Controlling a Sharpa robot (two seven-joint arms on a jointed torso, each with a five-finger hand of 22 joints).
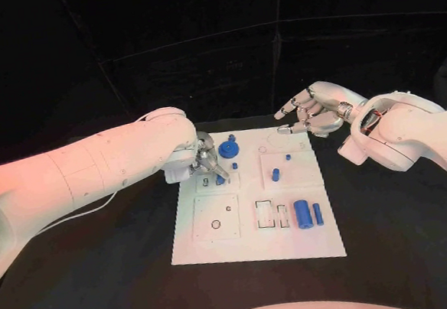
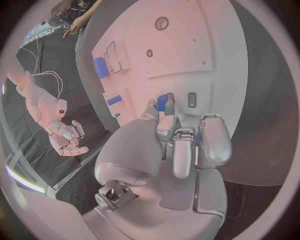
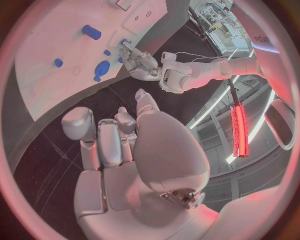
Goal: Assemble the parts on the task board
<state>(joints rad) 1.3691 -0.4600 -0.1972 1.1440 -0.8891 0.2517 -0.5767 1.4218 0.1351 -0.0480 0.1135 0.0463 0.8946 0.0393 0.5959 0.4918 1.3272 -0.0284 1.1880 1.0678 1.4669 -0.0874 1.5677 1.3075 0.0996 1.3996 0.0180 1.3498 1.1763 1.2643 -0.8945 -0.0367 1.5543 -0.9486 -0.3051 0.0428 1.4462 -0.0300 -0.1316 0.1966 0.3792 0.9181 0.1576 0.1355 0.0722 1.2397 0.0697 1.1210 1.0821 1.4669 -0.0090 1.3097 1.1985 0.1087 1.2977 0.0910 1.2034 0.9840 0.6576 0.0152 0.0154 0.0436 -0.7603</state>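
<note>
At the far left corner of the white board [image 1: 261,250], the left hand is closing on a small blue peg [image 1: 219,178]. Beyond the board's far right corner, the right hand [image 1: 313,114] is raised, loosely curled and holding nothing.

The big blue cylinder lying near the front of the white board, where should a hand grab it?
Grip the big blue cylinder across its round sides at mid-length, coming from above. It lies flat, long axis running front to back, with a thinner blue rod close alongside, so keep the fingers narrow there.
</note>
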